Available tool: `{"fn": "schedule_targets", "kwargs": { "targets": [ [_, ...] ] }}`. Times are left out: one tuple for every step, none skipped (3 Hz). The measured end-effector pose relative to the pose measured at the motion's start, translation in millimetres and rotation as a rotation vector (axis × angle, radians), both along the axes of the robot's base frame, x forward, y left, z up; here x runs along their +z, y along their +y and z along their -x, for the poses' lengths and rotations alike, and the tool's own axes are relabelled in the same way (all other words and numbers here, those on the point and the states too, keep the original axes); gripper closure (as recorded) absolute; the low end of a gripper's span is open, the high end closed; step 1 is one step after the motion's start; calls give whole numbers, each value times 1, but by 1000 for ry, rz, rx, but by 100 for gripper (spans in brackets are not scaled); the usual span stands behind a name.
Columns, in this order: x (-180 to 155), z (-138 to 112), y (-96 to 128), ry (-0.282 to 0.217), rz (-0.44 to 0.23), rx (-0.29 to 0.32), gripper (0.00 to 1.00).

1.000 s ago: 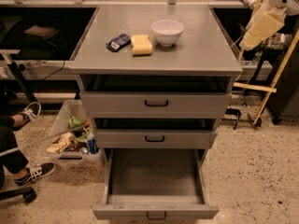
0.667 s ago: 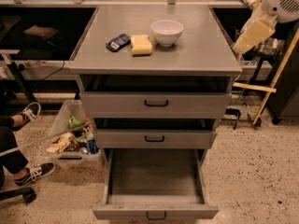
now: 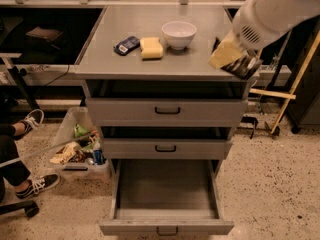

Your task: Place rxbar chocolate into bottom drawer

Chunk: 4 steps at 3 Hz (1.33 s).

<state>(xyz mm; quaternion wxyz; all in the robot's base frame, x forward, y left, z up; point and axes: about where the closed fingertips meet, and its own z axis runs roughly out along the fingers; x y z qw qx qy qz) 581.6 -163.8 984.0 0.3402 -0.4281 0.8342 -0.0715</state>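
Note:
My gripper (image 3: 234, 60) hangs from the white arm at the upper right, over the front right corner of the cabinet top (image 3: 200, 64). It is shut on the rxbar chocolate (image 3: 244, 67), a dark bar with pale marks that sticks out below the yellowish fingers (image 3: 224, 54). The bottom drawer (image 3: 167, 227) is pulled wide open below and to the left of the gripper. Its grey inside holds nothing.
On the cabinet top lie a dark blue packet (image 3: 126, 45), a yellow sponge (image 3: 151, 48) and a white bowl (image 3: 179, 34). The two upper drawers (image 3: 167, 111) (image 3: 166, 148) are partly open. A bin of rubbish (image 3: 80, 151) and a person's feet (image 3: 30, 121) are at the left. Wooden poles (image 3: 295, 79) lean at the right.
The arm and gripper have moved left and down, from beside the cabinet's right side to over its front right corner. The objects on top have not moved.

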Motion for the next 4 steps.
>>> {"fn": "schedule_targets", "kwargs": {
  "targets": [
    [-53, -12, 29, 0, -36, -44, 100],
    [-57, -12, 30, 1, -45, -51, 100],
    [-86, -6, 35, 5, -59, -64, 100],
    [-185, 5, 53, 74, -146, -113, 100]
  ]
}}
